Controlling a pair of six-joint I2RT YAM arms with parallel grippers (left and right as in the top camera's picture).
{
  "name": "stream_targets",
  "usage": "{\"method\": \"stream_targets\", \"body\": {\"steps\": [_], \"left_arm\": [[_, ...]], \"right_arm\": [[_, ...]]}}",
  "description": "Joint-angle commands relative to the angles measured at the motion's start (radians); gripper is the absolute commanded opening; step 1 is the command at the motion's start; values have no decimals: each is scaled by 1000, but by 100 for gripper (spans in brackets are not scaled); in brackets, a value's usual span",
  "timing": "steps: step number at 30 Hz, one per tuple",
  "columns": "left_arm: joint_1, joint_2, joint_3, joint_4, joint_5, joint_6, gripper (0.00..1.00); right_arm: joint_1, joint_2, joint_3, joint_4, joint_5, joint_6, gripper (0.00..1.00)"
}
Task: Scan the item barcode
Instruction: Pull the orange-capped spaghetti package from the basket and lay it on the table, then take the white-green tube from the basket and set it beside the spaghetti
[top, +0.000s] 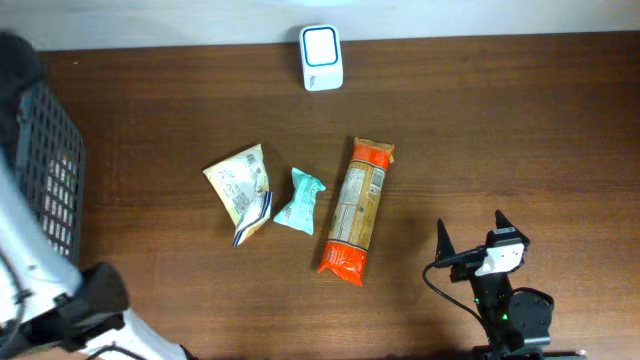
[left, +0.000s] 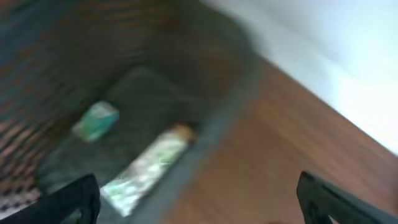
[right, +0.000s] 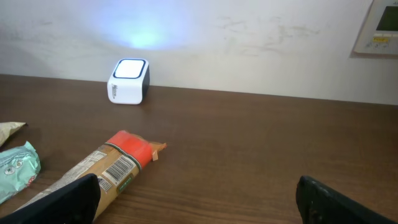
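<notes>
Orange-ended long packet (top: 358, 211) flat at mid-table, barcode showing (stripes plain in the right wrist view), just right of a teal packet (top: 299, 201) and a cream pouch (top: 240, 192). White scanner (top: 321, 58) at the far edge, well apart. Right gripper (top: 470, 222) spread wide, empty, near the packet's near end. Left gripper (left: 196, 183) also gaping, holding nothing, above a black basket (top: 45, 175) with blurred packs (left: 146, 168) inside.
</notes>
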Motion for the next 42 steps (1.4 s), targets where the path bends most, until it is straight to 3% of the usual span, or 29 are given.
{"method": "stream_targets", "body": {"steps": [1, 4, 6, 8, 13, 15, 16, 17, 20, 23, 28, 34, 35, 36, 37, 38, 42], "left_arm": [[190, -23, -99, 34, 57, -55, 99], [328, -23, -353, 201, 210, 119, 100], [355, -23, -526, 322, 216, 187, 100], [376, -18, -778, 588, 216, 296, 93], [375, -13, -1059, 995, 309, 582, 93], [375, -7, -1094, 1049, 325, 638, 90], [377, -7, -1093, 1038, 348, 637, 84], [377, -8, -1058, 976, 384, 637, 84], [377, -6, -776, 747, 476, 643, 91], [377, 53, -592, 568, 506, 764, 92], [376, 321, -592, 521, 666, 825, 92], [357, 498, -593, 490, 671, 842, 89], [348, 519, -593, 491, 668, 842, 72], [344, 522, -593, 496, 667, 842, 46], [344, 520, -589, 501, 667, 841, 13], [346, 517, -581, 501, 663, 826, 0], [350, 455, -476, 464, 640, 721, 0]], "right_arm": [[7, -6, -7, -2, 4, 8, 99], [7, -6, -7, -2, 4, 8, 99], [7, -6, -7, -2, 5, 8, 99], [7, -6, -7, -2, 4, 8, 99], [7, -6, -7, -2, 4, 8, 99], [7, -6, -7, -2, 4, 8, 99], [7, -6, -7, -2, 4, 8, 99], [7, -6, -7, -2, 4, 8, 99], [7, -6, -7, -2, 4, 8, 99], [7, -6, -7, -2, 4, 8, 99], [7, -6, -7, -2, 4, 8, 99], [7, -6, -7, -2, 4, 8, 99], [7, -6, -7, -2, 4, 8, 99], [7, -6, -7, -2, 4, 8, 99], [7, -6, -7, -2, 4, 8, 99], [7, -6, -7, -2, 5, 8, 99], [7, -6, -7, -2, 5, 8, 99]]}}
